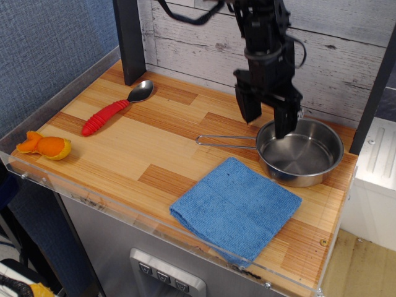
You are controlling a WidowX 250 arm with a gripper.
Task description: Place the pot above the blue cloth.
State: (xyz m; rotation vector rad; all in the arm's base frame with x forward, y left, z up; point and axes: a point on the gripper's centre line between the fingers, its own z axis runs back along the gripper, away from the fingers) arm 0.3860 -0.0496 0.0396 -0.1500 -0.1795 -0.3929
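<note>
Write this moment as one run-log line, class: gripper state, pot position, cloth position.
gripper: open, above pot's rim | shiny round steel pot: on table, behind cloth | square blue terry cloth: flat, front edge

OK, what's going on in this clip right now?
A single robot arm hangs over the back right of the wooden table. Its claw is open and holds nothing, just above the back-left rim of the pot. The pot sits on the wood right behind the blue cloth, its wire handle pointing left. A red-handled spoon and an orange toy lie untouched at the left.

pot behind cloth | spoon far left
</note>
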